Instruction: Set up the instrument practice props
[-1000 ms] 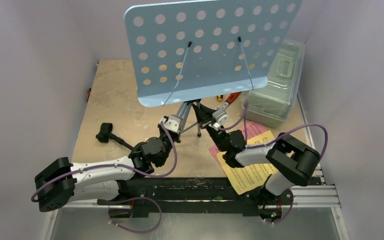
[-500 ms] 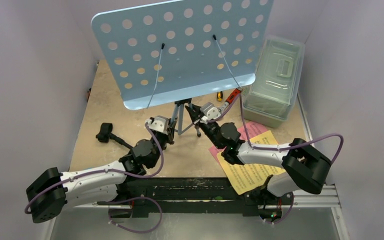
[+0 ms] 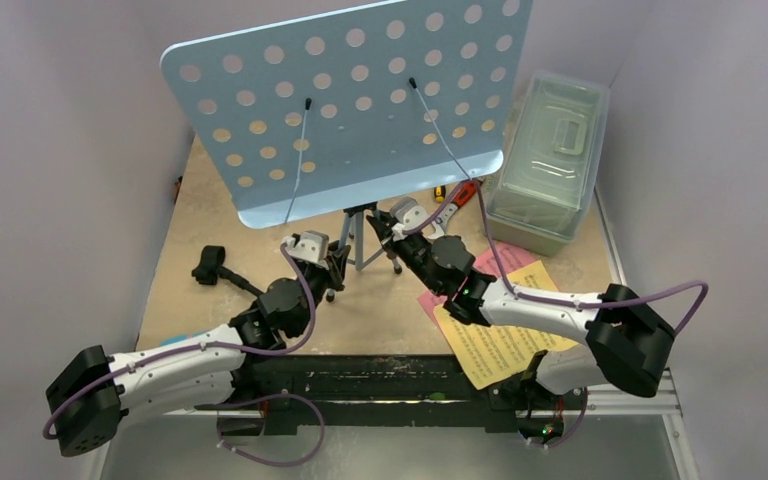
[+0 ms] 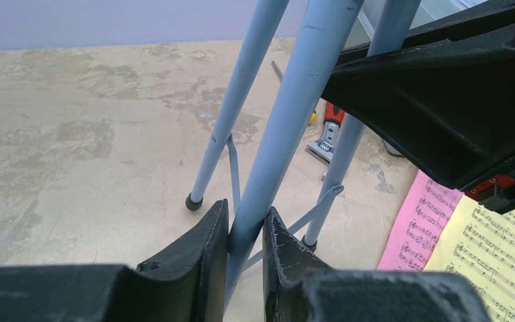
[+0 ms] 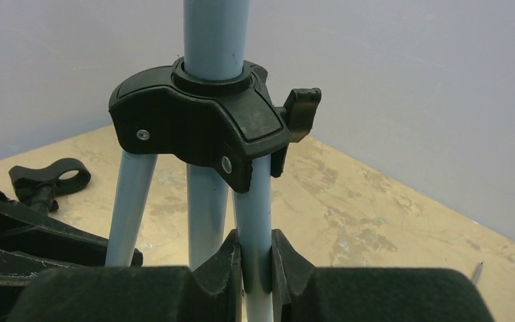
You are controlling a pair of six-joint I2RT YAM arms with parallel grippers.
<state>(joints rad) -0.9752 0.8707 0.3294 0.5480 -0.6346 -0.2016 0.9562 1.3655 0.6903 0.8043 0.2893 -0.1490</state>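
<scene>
The light blue perforated music stand (image 3: 360, 110) stands nearly upright at mid table on its tripod legs (image 3: 358, 235). My left gripper (image 3: 332, 262) is shut on one tripod leg (image 4: 295, 114), which is pinched between its fingertips (image 4: 211, 235). My right gripper (image 3: 388, 232) is shut on another leg (image 5: 255, 221) just below the black hub (image 5: 201, 124). The yellow page (image 3: 505, 345) and the pink page (image 3: 505, 258) lie flat under the right arm. The black mic stand (image 3: 222, 272) lies at the left. The microphone is not clearly seen.
A clear lidded box (image 3: 550, 170) stands at the back right. A screwdriver (image 3: 440, 192) and a red-handled wrench (image 3: 465, 192) lie behind the tripod. Grey walls close in on both sides, and the stand's plate hides much of the far table.
Both arms have shifted slightly, each still gripping a tripod leg. The stand's plate has swung left and slightly towards the front, and the tripod has come more upright.
</scene>
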